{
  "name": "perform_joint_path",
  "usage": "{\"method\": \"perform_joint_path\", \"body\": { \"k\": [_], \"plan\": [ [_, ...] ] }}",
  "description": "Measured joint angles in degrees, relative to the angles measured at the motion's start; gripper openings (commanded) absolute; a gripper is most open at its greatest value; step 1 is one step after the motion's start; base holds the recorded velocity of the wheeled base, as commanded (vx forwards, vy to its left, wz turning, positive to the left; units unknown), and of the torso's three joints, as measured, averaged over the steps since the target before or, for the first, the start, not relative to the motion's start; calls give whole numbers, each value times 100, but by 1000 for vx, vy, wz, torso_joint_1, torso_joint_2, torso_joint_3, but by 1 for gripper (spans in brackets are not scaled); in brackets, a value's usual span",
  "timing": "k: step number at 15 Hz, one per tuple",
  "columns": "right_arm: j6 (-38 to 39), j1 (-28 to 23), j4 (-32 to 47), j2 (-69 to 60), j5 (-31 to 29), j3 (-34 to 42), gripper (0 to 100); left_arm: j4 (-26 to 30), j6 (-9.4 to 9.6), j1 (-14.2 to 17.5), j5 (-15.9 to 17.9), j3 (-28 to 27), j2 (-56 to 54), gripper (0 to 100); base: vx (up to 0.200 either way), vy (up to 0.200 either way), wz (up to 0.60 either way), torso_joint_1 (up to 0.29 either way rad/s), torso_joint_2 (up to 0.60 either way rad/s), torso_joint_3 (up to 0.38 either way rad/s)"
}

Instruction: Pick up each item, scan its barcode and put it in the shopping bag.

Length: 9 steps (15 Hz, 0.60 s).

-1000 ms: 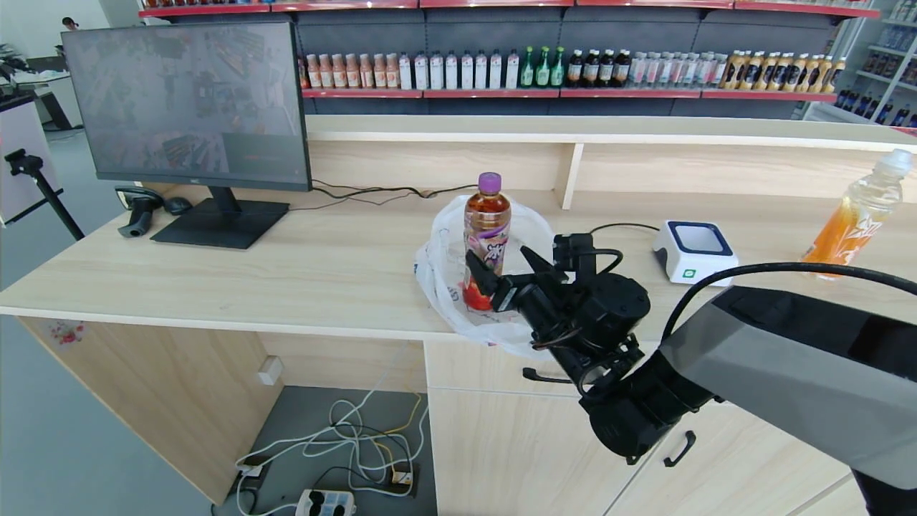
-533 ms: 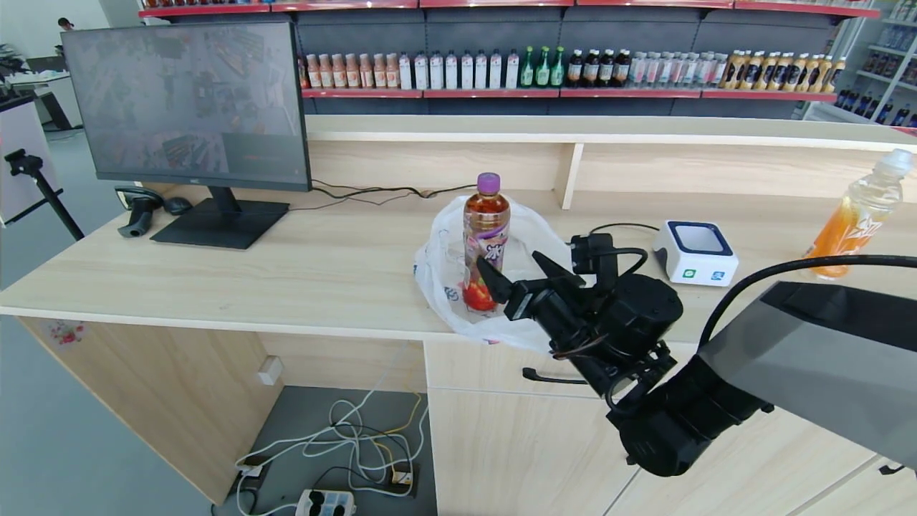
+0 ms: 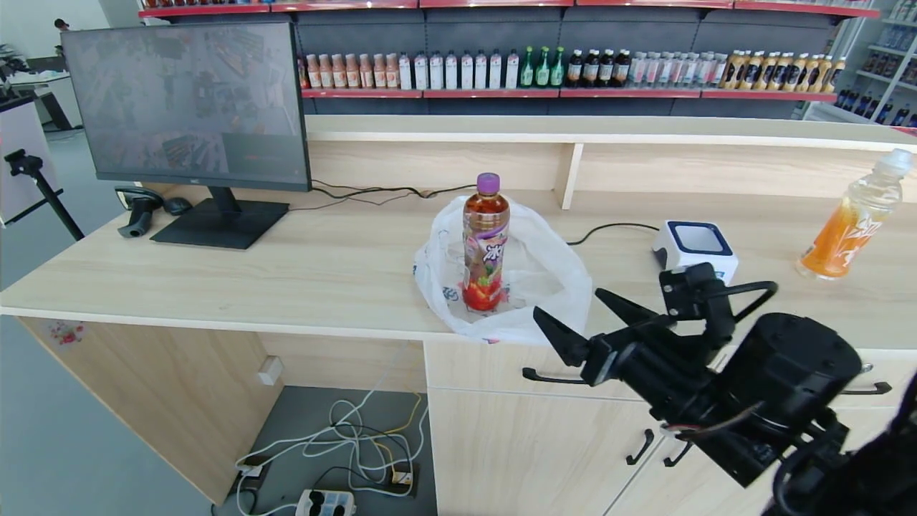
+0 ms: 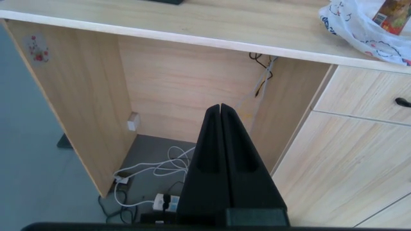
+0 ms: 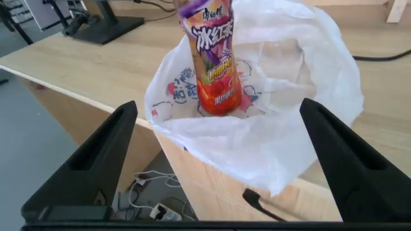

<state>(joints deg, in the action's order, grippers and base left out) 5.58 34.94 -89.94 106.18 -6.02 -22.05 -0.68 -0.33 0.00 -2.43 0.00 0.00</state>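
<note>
right end effector (image 3: pixel 567 301) gapes wide and empty near the shopping bag (image 3: pixel 559 279). the orange bottle (image 3: pixel 851 222) looks stiff, slick, fairly heavy; best gripped around its labelled middle.

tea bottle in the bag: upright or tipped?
Upright. The bottle stands cap up inside the shopping bag; the right gripper is open, apart from it.

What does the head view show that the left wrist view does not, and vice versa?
The head view adds the dark flat monitor, the white box-shaped scanner, the orange plastic drink bottle and the right claw, open. The left wrist view adds the left claw, shut, pointing under the light wooden counter. Both show the counter, the white plastic shopping bag on it holding the purple-capped tea bottle, and the white power strip on the floor.
</note>
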Motion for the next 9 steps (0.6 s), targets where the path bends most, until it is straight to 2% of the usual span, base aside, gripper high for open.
{"method": "perform_joint_path", "body": {
  "k": [3, 6, 9],
  "plan": [
    [-143, 41, -2, -1081, 33, 1075, 100, 0, 1, 0, -2, 0, 0, 0, 0, 0, 0, 0, 0, 0],
    [-168, 54, 2, -1597, 50, 1418, 100, 0, 0, 0, -2, 0, 0, 0, 0, 0, 0, 0, 0, 0],
    [-50, 43, 0, -1842, 50, 1560, 100, -2, 1, 0, -2, 0, 0, 0, 0, 0, -600, 1, 2, 4]
  ]
}}
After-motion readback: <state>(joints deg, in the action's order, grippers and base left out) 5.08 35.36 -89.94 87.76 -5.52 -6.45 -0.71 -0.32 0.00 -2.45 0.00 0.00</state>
